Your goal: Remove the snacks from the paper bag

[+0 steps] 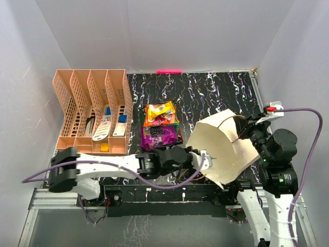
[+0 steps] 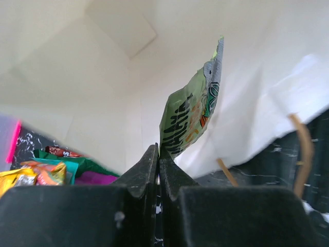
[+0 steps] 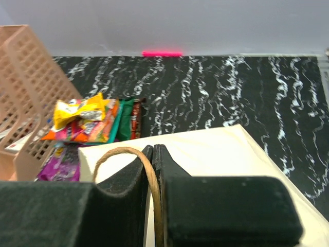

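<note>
Both are pinched shut — left gripper (image 2: pixel 158 150) on the light green packet (image 2: pixel 190 110) just inside the paper bag (image 1: pixel 221 141), right gripper (image 3: pixel 153 150) on its cord handle (image 3: pixel 119 151). Pull the packet straight out — slowly.

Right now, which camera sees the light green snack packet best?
The left wrist view: the light green packet shows close up, pinched by the left gripper at the mouth of the paper bag. From the top view the left gripper mostly hides it. The right wrist view shows other snacks, not this one.
</note>
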Robot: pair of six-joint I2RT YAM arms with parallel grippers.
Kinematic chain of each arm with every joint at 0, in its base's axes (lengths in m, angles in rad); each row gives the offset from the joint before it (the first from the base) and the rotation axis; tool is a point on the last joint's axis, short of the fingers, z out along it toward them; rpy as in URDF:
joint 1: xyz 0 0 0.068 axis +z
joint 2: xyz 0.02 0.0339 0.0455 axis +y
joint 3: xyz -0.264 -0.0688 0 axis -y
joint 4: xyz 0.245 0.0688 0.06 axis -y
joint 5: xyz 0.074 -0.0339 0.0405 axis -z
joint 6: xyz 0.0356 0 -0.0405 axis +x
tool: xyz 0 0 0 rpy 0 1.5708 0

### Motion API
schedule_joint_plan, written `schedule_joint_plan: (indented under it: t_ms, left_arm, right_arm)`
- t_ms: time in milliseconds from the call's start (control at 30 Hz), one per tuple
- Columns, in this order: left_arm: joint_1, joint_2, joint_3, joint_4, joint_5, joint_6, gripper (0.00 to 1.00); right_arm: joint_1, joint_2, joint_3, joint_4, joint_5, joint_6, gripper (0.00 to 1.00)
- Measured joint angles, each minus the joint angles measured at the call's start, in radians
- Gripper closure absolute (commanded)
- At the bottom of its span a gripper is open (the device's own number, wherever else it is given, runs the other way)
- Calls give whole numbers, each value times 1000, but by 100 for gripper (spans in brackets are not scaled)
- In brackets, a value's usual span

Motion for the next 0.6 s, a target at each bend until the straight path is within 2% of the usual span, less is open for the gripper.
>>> schedule_joint_plan:
  t_ms: [167,333,400,600]
  left_arm:
    - [-20,-235,46,-163,27,-110,100]
    - [-6,-340,187,-303,-98,-162,100]
    - [43,-337,232,-363,-116,-183,100]
    - [381,-238,323,-489,-39,-276,100]
  right_arm:
    - [0,60,-49,45,132,13,92]
    - [0,88,-85,91,217,-14,92]
    - [0,82,-90,104,226,-24,92]
    - [0,33,-124,140,225,-48,92]
